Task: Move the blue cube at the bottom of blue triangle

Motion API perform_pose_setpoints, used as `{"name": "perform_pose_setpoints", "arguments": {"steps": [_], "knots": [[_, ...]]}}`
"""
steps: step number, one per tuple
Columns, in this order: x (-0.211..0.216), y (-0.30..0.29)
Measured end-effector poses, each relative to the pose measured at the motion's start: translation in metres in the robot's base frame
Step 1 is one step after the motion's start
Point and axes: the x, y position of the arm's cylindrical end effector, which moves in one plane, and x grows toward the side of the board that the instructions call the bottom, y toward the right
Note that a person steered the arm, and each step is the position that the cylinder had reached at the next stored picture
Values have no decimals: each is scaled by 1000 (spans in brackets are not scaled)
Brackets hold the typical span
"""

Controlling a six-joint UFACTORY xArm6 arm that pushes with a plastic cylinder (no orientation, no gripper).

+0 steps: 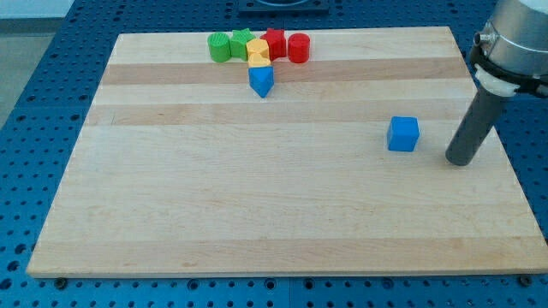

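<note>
Nearest you, my tip [460, 161] rests just right of the blue cube [403, 134], touching nothing and holding nothing. Push the cube left in a long steady line, stopping on the near side of the far blue triangle [261, 81].

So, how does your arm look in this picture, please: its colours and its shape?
Only the end of my arm shows: a grey rounded housing with a white ring below it, then a straight dark rod, round in section, ending at my tip. A black cable or strap shows by the white ring; no markings are visible.
</note>
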Motion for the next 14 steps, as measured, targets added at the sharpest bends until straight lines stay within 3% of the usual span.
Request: {"name": "perform_pose_setpoints", "arguments": {"steps": [6, 8, 10, 14], "knots": [[-27, -83], [-51, -87], [-52, -135], [-107, -135]]}}
